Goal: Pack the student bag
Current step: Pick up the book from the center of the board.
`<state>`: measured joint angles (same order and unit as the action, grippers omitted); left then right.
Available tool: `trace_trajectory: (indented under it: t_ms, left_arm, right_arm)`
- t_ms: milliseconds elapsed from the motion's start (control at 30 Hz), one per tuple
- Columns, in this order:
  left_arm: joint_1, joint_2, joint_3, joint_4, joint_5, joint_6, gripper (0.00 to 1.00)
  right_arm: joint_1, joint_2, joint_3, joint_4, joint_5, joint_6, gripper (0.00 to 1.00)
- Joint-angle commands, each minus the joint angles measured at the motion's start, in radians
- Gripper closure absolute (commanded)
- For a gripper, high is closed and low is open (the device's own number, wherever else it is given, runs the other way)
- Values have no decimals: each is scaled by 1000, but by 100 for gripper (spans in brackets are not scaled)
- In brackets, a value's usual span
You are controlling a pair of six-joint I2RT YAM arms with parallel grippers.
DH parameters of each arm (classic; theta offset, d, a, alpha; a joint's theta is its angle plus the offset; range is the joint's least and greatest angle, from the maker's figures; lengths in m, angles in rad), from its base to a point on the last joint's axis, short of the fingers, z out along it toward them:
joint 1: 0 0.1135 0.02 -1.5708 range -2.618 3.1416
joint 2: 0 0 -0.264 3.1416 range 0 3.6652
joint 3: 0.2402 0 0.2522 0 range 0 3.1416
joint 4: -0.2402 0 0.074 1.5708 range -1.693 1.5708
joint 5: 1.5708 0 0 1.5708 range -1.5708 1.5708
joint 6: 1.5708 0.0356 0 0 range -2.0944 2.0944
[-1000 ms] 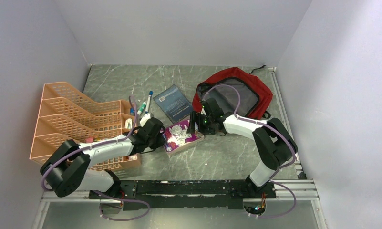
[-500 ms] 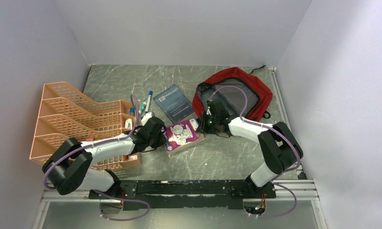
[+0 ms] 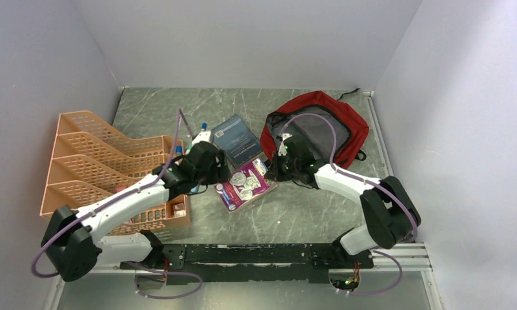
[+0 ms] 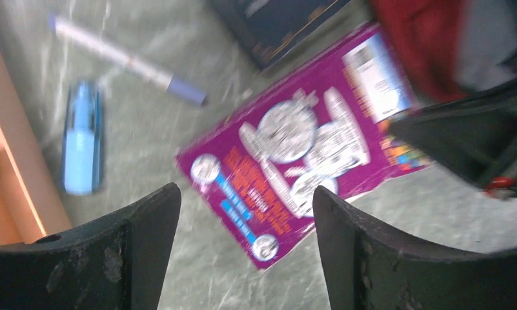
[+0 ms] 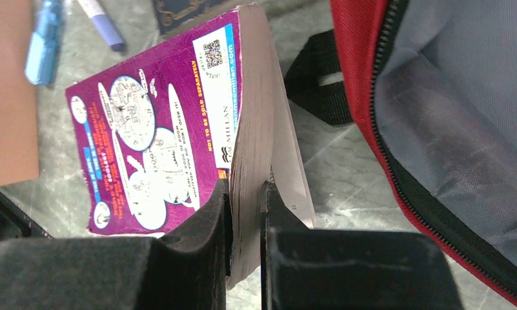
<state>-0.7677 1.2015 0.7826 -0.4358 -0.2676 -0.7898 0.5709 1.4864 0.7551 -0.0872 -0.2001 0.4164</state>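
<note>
The student bag (image 3: 320, 129) lies open at the back right, red with its grey lining (image 5: 449, 103) showing. A purple book (image 3: 246, 184) lies just left of the bag. My right gripper (image 3: 273, 171) is shut on the book's right edge (image 5: 249, 129), with the cover and most pages between the jaws (image 5: 243, 190) and a few loose pages outside. That edge is lifted off the table. My left gripper (image 3: 221, 172) hovers open above the book's left corner (image 4: 268, 239), and nothing sits between its fingers (image 4: 246, 200).
An orange mesh organiser (image 3: 101, 168) stands at the left. A dark blue book (image 3: 236, 139) lies behind the purple one. A marker (image 4: 130, 61) and a blue pen-like item (image 4: 81, 145) lie near the organiser. Walls close in left, back and right.
My left gripper let go of the purple book, opened and rose back from it. My right gripper closed on the book's right edge and tipped that edge up.
</note>
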Motion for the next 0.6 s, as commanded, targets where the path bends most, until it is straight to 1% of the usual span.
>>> trace_trajectory:
  t_ms: [0,67,167,300,367,467,567]
  left_arm:
    - [-1,-53,130,3,-35,280,22]
    - [0,-45,153,24,-28,376,21]
    - [0,-38,136,84,57,542,20]
    - [2,-58,85,165,146,637,20]
    - [2,-73,63,207,224,670,19]
    - [1,-72,38,253,312,709,17]
    - [3,-30,51,246,389,757,17]
  right_arm:
    - [13,-99,-29,110,-66,-149,100]
    - [23,-149,-62,169,-83,-210,100]
    - [31,-246,-143,293,-101,-264,100]
    - [38,-360,-227,406,-131,-301,100]
    - [42,-397,-253,435,-134,-316,100]
    - [47,-424,-274,461,-166,-327,100]
    - [54,-444,-290,484,-191,-341,100]
